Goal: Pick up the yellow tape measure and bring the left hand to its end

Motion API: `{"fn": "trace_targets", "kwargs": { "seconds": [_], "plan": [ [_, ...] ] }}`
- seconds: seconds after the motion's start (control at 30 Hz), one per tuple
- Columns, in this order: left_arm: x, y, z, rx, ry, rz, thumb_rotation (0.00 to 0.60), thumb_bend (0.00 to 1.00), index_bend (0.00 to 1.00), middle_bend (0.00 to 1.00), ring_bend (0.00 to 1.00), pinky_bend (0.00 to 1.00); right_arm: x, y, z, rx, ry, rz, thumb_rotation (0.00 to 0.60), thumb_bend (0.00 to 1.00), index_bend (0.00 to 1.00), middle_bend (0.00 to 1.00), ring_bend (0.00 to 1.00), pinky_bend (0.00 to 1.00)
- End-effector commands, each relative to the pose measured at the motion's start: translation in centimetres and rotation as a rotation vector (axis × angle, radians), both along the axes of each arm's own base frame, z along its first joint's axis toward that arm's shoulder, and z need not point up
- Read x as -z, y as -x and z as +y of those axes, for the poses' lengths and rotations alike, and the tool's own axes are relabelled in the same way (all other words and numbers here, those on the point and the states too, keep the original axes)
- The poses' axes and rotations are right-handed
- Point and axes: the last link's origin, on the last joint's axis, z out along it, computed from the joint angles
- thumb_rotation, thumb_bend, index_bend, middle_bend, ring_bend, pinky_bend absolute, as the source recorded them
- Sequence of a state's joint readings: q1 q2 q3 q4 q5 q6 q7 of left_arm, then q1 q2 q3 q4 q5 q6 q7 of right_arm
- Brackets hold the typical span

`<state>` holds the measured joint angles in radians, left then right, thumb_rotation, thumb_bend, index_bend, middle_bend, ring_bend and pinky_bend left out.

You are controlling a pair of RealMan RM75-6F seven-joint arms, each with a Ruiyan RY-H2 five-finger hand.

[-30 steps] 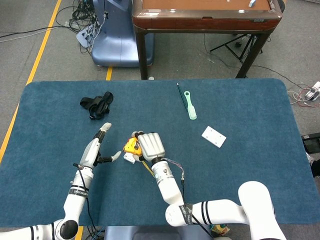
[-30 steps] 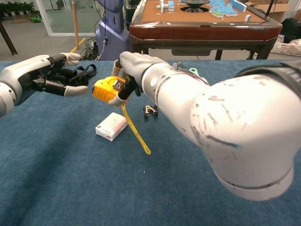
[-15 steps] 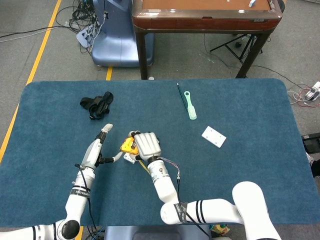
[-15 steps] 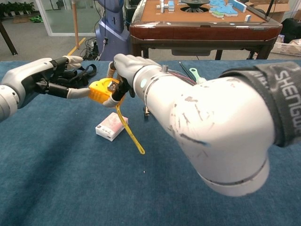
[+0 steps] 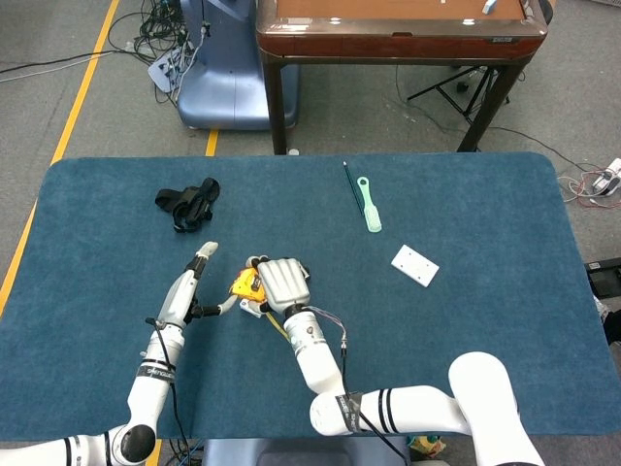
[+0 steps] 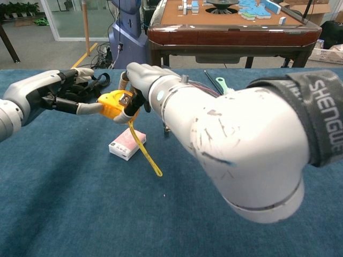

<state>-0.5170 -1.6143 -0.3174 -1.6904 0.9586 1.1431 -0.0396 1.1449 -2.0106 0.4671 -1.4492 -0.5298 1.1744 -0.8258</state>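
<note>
The yellow tape measure (image 6: 114, 103) is up off the desk (image 6: 64, 214), gripped in the right hand (image 6: 140, 80), fingers wrapped over the top of the case. From the case a yellow wrist strap hangs free, sloping down toward the blue desk surface, its tip low near the cloth. Holding the case high like this lets the strap dangle clear, so its end is exposed rather than lying flat under anything.

The left hand (image 6: 51, 92) comes in from the other side, palm toward the case, fingers spread and holding nothing. One fingertip looks to be touching or just beside the case's near face, though I can't tell which. In the head view the left hand (image 5: 191, 286) sits just beside the tape measure (image 5: 246, 284), with the right hand (image 5: 282, 284) covering most of it from above. By my reading the pickup is done and what remains is guiding the left hand to the blade's tip, which is at the case, close to where that hand is now.

Directly below the lifted case a small white and pink box (image 6: 127, 143) lies on the desk, with the strap passing just beside it. Further out: a black strap bundle (image 5: 188, 203) toward the far left, a green-handled tool (image 5: 368, 204) and a dark pen (image 5: 349, 181) toward the far edge, and a white plate (image 5: 414, 265) on the right.
</note>
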Motion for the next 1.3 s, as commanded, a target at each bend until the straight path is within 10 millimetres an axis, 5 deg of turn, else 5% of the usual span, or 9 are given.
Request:
{"fn": "trace_targets", "kwargs": {
  "seconds": [0.03, 1.3],
  "plan": [
    [0.0, 0.1, 0.0, -0.004, 0.002, 0.002, 0.600, 0.22, 0.00, 0.00, 0.00, 0.00, 0.0, 0.0, 0.1, -0.001, -0.006, 0.000, 0.600, 0.79, 0.69, 0.70, 0.67, 0.40],
    [-1.4, 1.8, 1.2, -0.069, -0.039, 0.028, 0.600, 0.22, 0.00, 0.00, 0.00, 0.00, -0.3, 1.1, 0.1, -0.004, -0.029, 0.035, 0.600, 0.79, 0.70, 0.70, 0.67, 0.40]
  ]
}}
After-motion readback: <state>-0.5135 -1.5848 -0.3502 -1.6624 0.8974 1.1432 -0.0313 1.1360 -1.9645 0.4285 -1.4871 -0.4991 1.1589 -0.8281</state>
